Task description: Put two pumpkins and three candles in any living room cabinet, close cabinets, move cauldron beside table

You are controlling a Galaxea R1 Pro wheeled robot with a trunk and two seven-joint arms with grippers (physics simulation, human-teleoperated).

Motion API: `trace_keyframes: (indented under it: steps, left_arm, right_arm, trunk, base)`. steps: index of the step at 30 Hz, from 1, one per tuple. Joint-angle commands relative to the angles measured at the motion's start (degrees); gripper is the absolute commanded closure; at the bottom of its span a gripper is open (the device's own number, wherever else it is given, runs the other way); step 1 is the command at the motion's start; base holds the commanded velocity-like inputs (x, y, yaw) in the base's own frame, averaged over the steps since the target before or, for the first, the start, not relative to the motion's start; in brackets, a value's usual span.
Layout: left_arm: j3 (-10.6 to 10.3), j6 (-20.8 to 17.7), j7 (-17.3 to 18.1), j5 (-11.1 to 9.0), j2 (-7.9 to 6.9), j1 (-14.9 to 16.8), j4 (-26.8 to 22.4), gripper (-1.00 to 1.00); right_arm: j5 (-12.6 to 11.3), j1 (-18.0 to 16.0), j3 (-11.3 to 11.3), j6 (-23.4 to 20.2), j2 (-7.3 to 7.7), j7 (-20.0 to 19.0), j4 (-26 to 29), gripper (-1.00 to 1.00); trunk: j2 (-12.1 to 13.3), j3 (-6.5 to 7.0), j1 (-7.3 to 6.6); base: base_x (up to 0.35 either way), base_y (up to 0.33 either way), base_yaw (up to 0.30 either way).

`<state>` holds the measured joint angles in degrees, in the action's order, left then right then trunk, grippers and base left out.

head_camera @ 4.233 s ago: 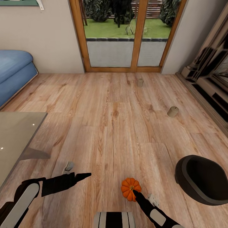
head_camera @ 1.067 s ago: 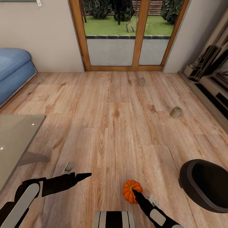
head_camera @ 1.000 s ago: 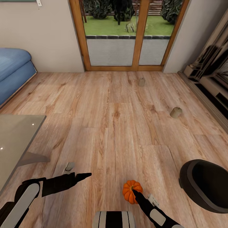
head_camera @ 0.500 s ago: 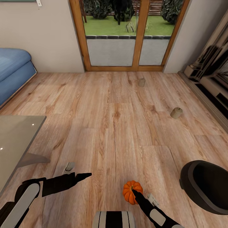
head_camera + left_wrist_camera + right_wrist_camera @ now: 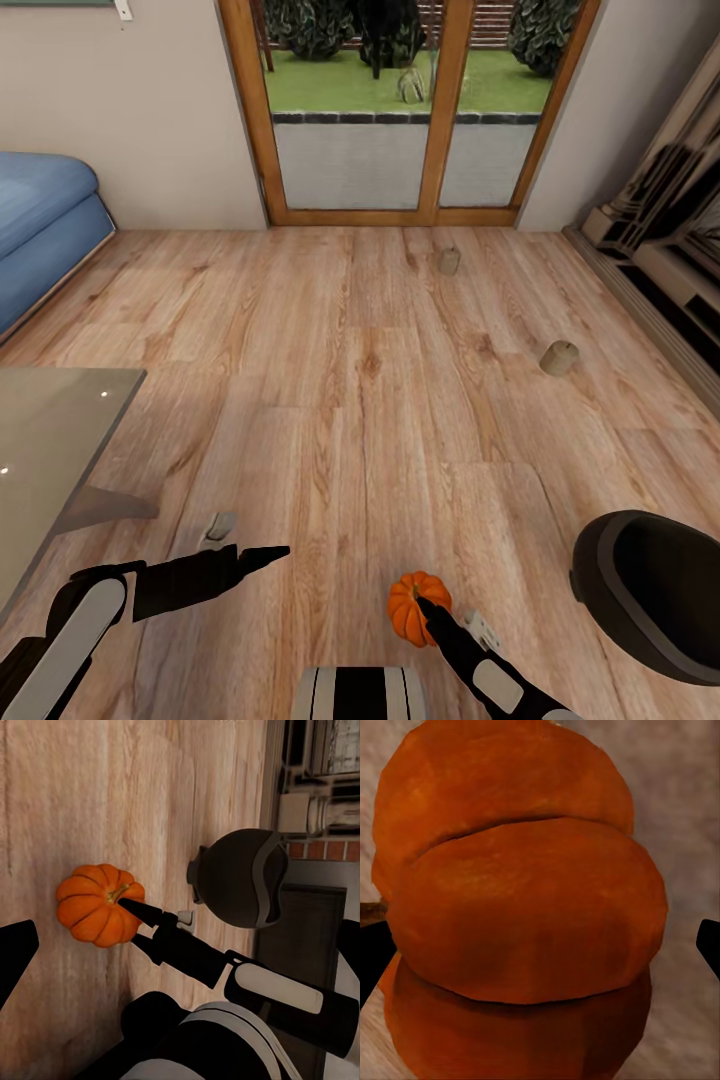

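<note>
- One pumpkin (image 5: 412, 605) sat between the fingers of the right tool (image 5: 432, 612); in the right wrist view the orange ribs crowded the lens, with dark fingertip edges (image 5: 709, 945) showing at either side of it. The tool looked pinched on the pumpkin, and actual pad contact was my judgement, not plain to see.
- Left tool (image 5: 262, 553) hung level above the floor, off to the left of the right tool and well apart from it, carrying nothing. Whether its fingers were spread or pressed together I could not tell.
- Change over the last few seconds: both arms and the pumpkin kept the same places in the head view, while the cauldron (image 5: 645, 590) slid lower and outward and the glass doors (image 5: 400, 110) sat a touch differently. That read as the camera and base shifting slowly, not the things moving.
- Meaning: the grasp seemed to hold through the drift, so the carry to the cabinet (image 5: 665, 255) looked like the step in hand.
- Two candles (image 5: 449, 261) (image 5: 558, 357) stood on the floor well ahead of the right tool, not yet collected.
- Cauldron lay just right of the right tool, near but apart; the tabletop (image 5: 50, 440) lay beyond the left tool.
</note>
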<state>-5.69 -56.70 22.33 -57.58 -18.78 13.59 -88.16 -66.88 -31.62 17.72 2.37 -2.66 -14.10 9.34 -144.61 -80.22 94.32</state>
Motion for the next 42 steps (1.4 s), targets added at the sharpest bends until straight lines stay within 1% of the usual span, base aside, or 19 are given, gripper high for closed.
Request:
trace_keyframes:
  steps: [1,5,6,39,40,42]
  left_arm:
    - [-0.02,-0.12,0.35,0.27,-0.02,0.03,0.0,-1.0]
    - [-0.02,-0.12,0.35,0.27,-0.03,0.03,0.0,-1.0]
    - [-0.02,-0.14,0.35,0.27,-0.03,0.03,0.0,-1.0]
    - [-0.02,-0.12,0.35,0.27,0.03,0.03,0.0,-1.0]
    - [-0.02,-0.13,0.35,0.27,0.04,0.03,0.0,-1.0]
    - [-0.02,-0.15,0.35,0.27,0.05,0.03,0.0,-1.0]
  right_arm:
    - [-0.62,-0.02,0.12,0.26,0.03,1.27,-0.28,-1.0]
    - [-0.62,-0.02,0.12,0.27,-0.02,1.28,-0.28,-1.0]
    - [-0.62,-0.02,0.12,0.26,-0.06,1.29,-0.28,1.0]
    - [-0.62,-0.02,0.12,0.25,0.03,1.29,-0.28,1.0]
    - [-0.62,-0.02,0.12,0.26,0.03,1.28,-0.28,1.0]
    - [-0.62,-0.02,0.12,0.25,0.03,1.27,-0.28,1.0]
  trunk:
    - [0.0,-0.04,0.01]
    - [0.0,-0.04,0.01]
    - [0.0,-0.04,0.01]
    - [0.0,-0.04,0.01]
    - [0.01,0.18,-0.02]
    - [0.01,0.18,-0.02]
  base:
    - [0.002,0.001,0.0]
    - [0.0,0.0,0.0]
    - [0.0,0.0,0.0]
    - [0.0,0.0,0.0]
    - [0.0,0.0,0.0]
    - [0.0,0.0,0.0]
